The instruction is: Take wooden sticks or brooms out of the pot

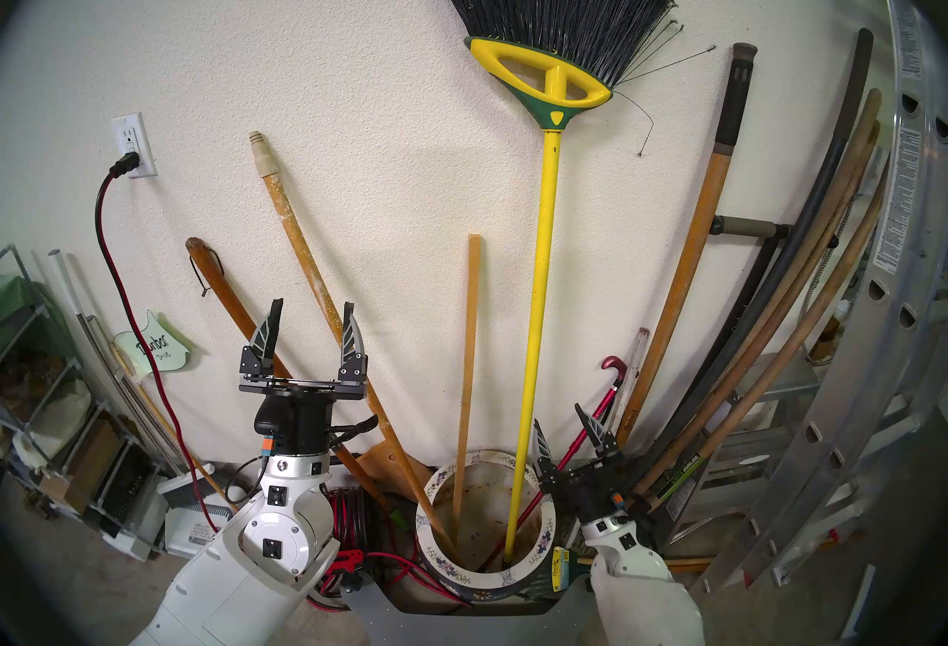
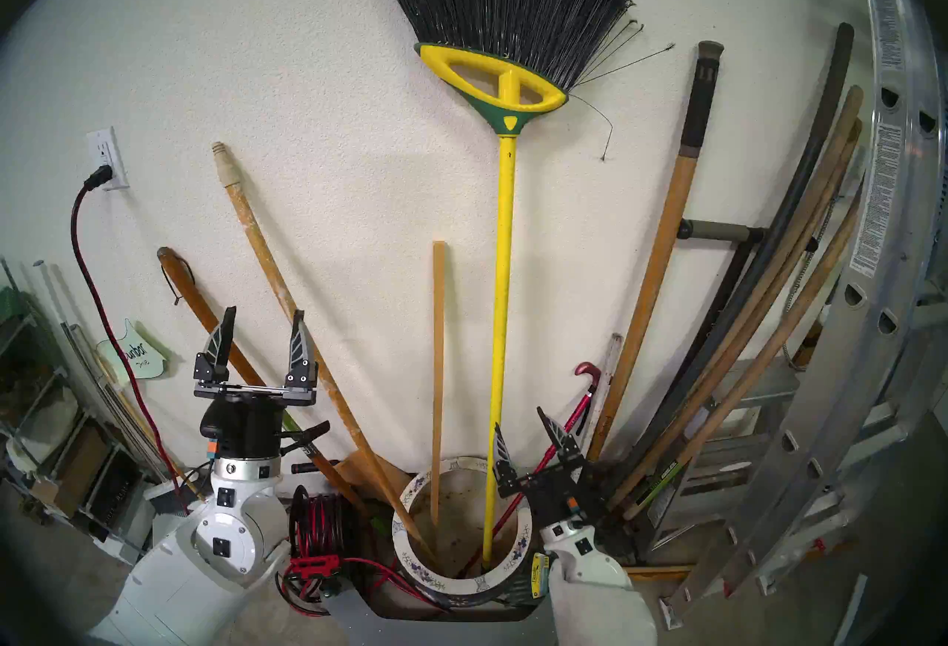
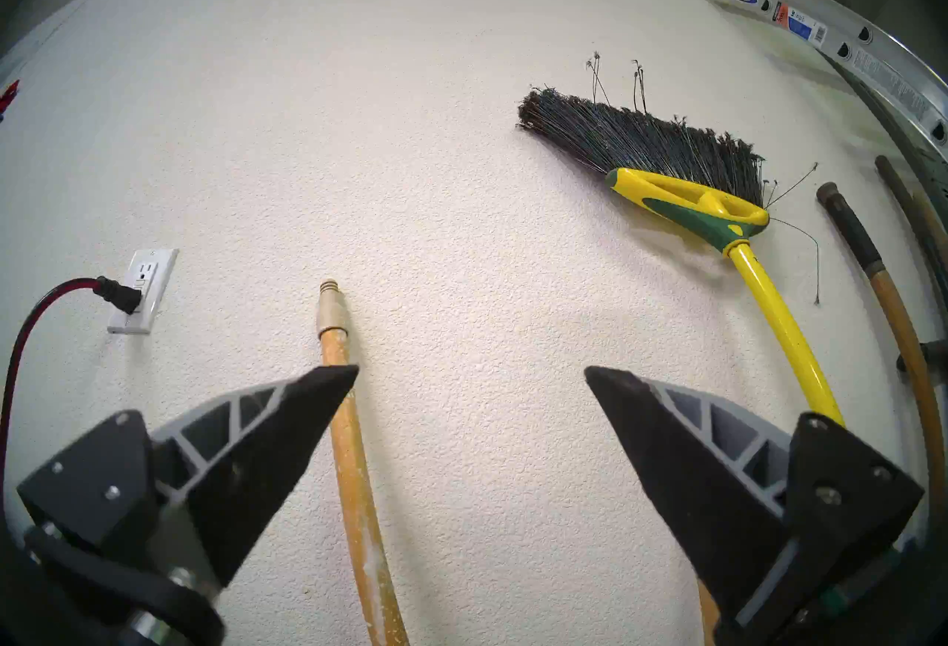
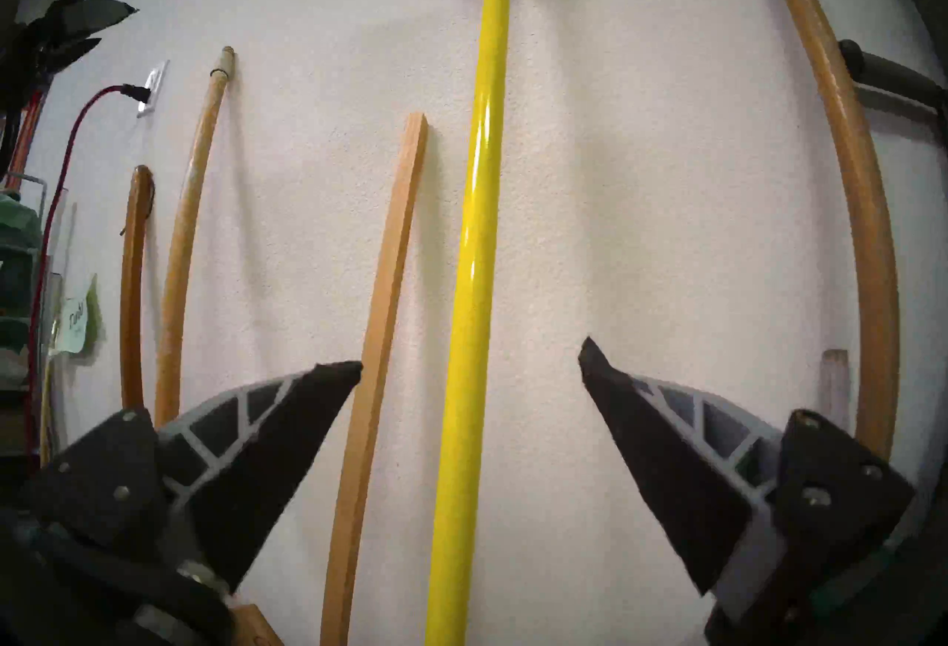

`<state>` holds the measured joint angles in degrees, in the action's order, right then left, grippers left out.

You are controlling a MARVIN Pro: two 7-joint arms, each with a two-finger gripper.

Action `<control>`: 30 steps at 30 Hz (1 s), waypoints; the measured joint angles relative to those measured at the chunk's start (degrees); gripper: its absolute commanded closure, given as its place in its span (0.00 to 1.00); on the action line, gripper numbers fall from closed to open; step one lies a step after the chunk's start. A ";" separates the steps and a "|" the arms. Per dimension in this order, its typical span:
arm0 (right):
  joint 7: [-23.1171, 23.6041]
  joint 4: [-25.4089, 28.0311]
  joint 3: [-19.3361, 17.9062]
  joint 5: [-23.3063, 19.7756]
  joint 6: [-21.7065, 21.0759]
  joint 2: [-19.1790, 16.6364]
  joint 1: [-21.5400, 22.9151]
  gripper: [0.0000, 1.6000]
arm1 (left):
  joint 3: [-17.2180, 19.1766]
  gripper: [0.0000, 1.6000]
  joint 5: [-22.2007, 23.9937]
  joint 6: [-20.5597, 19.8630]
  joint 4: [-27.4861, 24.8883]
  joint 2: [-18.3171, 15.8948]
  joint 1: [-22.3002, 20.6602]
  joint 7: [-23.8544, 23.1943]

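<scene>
Standing bristles-up in the pot (image 1: 544,545), the broom (image 1: 544,240) leans on the far wall, pole foot on the pot's stained floor. Flat wooden stick (image 1: 468,373) and paint-flecked wooden pole (image 1: 308,265) share the pot, plus a red cane (image 1: 608,404). Right gripper (image 1: 561,424) spread, empty, at the pot's right rim, near the yellow pole. Left gripper (image 1: 313,316) spread, empty, raised left of the pot.

Textured white wall (image 1: 359,65), outlet (image 1: 134,146) with red-black cord (image 1: 110,240), aluminium ladder (image 1: 872,373) at right, wire shelving (image 1: 36,373) at left
</scene>
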<state>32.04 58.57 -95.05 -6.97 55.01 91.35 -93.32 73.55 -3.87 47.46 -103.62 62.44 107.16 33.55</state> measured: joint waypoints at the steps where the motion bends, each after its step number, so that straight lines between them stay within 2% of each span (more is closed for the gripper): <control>1: -0.23 0.14 0.30 0.23 0.00 0.04 0.63 0.00 | 0.01 0.00 0.00 0.00 0.00 0.01 0.00 -0.01; 9: -2.90 -0.93 2.46 2.69 -1.23 0.56 5.98 0.00 | 0.06 0.00 0.02 0.00 0.00 0.07 0.04 -0.13; 19: -8.34 -8.59 3.58 8.41 -1.51 2.23 12.70 0.00 | 0.16 0.00 0.05 0.00 0.00 0.15 0.07 -0.27; 30: -16.38 -17.72 2.36 15.20 -0.30 4.03 19.05 0.00 | 0.24 0.00 0.07 0.00 0.00 0.26 0.11 -0.40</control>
<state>15.66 40.85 -92.69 8.23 54.71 95.38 -74.27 73.79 -3.80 47.47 -103.62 62.70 107.27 33.15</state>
